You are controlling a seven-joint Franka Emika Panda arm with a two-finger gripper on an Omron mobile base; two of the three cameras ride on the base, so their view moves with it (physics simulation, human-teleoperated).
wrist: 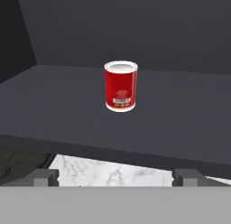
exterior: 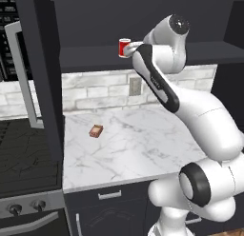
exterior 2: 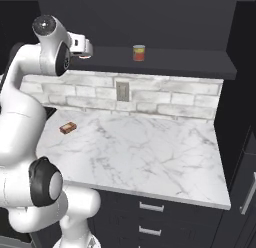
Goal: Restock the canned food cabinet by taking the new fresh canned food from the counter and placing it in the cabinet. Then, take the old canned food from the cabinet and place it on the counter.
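Up at the cabinet (exterior: 143, 21), the white arm (exterior: 200, 121) reaches high, its gripper (wrist: 116, 175) level with the front edge of the dark shelf board (wrist: 67, 110) and standing wide open with nothing between its fingertips (wrist: 44, 177). Straight ahead of it, at twelve o'clock in the hand view, the old canned food (wrist: 121, 86) stands upright on the shelf, a red can with whitish rims and a pale label mark, still clear of the fingertips. In the right base view the new fresh canned food (exterior 2: 139, 52) stands upright on the same shelf, well apart from the gripper, toward three o'clock from it. Below, the marble worktop (exterior: 143, 144) carries a small flat brown packet (exterior: 96, 131) toward nine o'clock of its surface in the left base view. A wall socket (exterior 2: 121, 90) sits in the pale brick backsplash under the shelf.
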